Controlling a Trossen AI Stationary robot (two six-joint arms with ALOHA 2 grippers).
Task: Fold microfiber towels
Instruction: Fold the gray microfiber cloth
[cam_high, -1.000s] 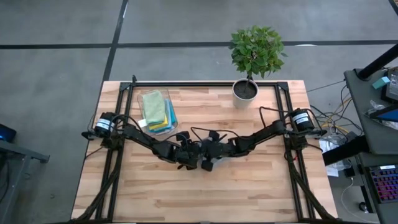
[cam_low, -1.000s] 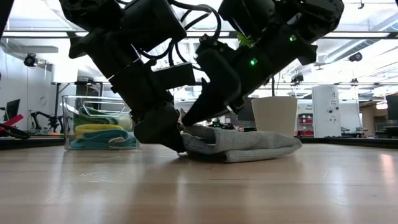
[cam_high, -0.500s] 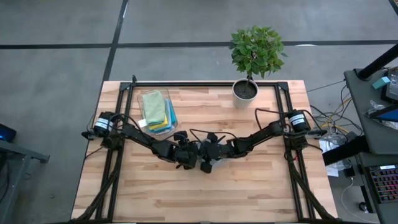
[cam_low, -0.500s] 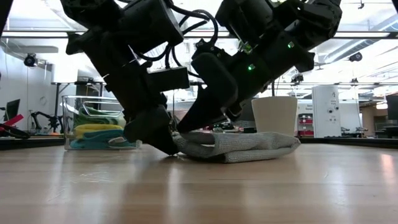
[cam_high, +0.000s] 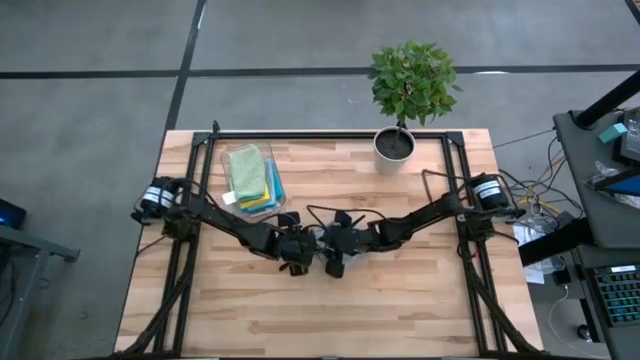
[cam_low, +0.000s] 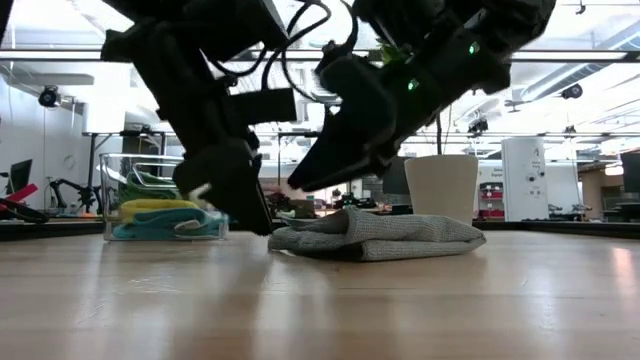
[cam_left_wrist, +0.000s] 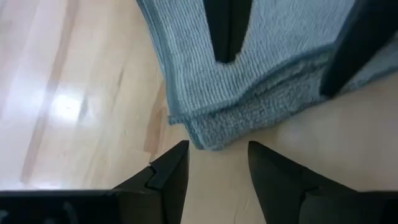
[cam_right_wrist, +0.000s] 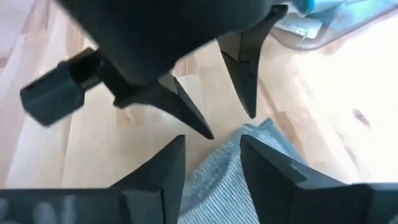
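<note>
A grey towel (cam_low: 385, 235) lies folded in a low, thick bundle near the middle of the counter (cam_high: 400, 310), with both claws meeting over one end of it. In the high view the left claw (cam_high: 296, 246) sits just at nine o'clock of the right claw (cam_high: 333, 258), and the cloth itself is hidden beneath them. The low view shows the bundle lying flat, its long axis running across that picture, with both arms over its one end. The left claw (cam_left_wrist: 217, 165) stands parted and empty, its tips just off the towel's layered corner (cam_left_wrist: 205, 134), so the cloth lies straight ahead of it. The right claw (cam_right_wrist: 211, 155) is also parted, with a fold of grey towel (cam_right_wrist: 230, 180) showing between and beyond its fingers; it looks to have nothing gripped, though whether a finger touches the cloth cannot be told. Neither arm is clearly nearer; both hang right at the same end. The next move probably turns on that stacked corner: the left claw faces it squarely and seems best placed to pinch or press it. The other towels (cam_high: 250, 178) sit stacked in a clear bin (cam_high: 226, 154) at about eleven o'clock of the claws, and a potted plant (cam_high: 408, 90) stands at one o'clock.
</note>
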